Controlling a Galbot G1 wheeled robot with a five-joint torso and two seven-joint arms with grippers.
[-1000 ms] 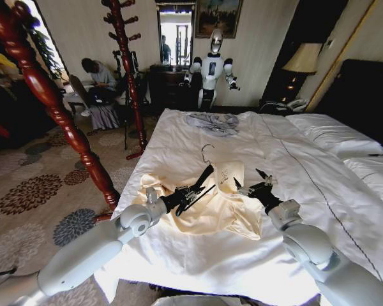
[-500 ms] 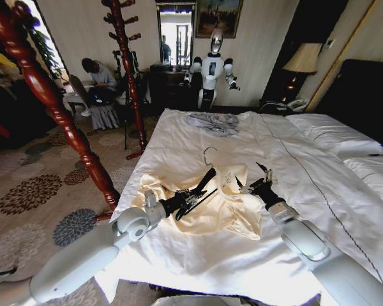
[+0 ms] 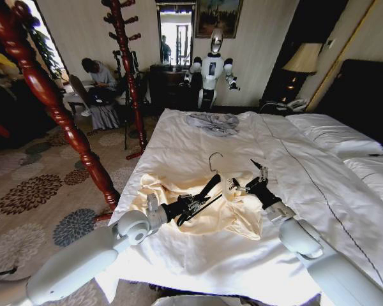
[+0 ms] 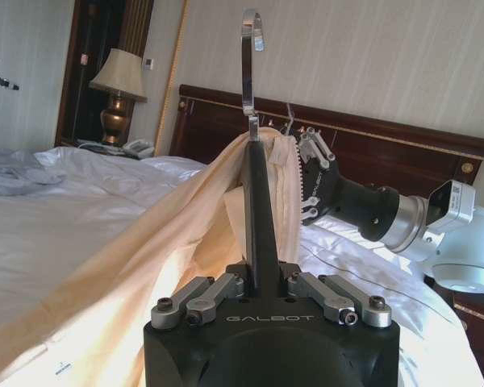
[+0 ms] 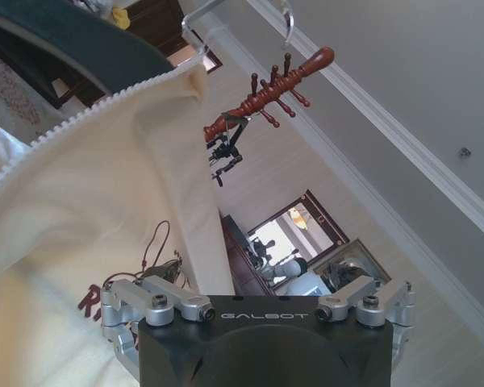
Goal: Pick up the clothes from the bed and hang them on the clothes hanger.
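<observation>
Threading the cream garment (image 3: 207, 207) onto the clothes hanger (image 3: 207, 189) looked to be the step in hand. The left gripper (image 3: 193, 204) was clamped narrow on the hanger's black bar over the near left part of the bed (image 3: 319, 191), holding it tilted with the silver hook (image 3: 214, 159) pointing up and toward the far side. In the left wrist view the hanger (image 4: 258, 218) rose straight out of the closed fingers, and the garment (image 4: 145, 274) draped from its top down to the duvet. To the right, the right gripper (image 3: 250, 185) was open beside the zipped collar edge (image 3: 233, 185), lifted beside the hanger's shoulder; its wrist view showed cream fabric (image 5: 73, 210) to one side of the fingers. Most of the garment lay crumpled on the white duvet between the two arms. A grey-blue garment (image 3: 212, 122) rested well apart near the bed's far edge, and a reddish wooden coat stand (image 3: 129, 70) stood far left on the carpet.

By my judgement, the next move called for drawing the collar over the hanger's shoulder without dragging the cloth off the hook side.
</observation>
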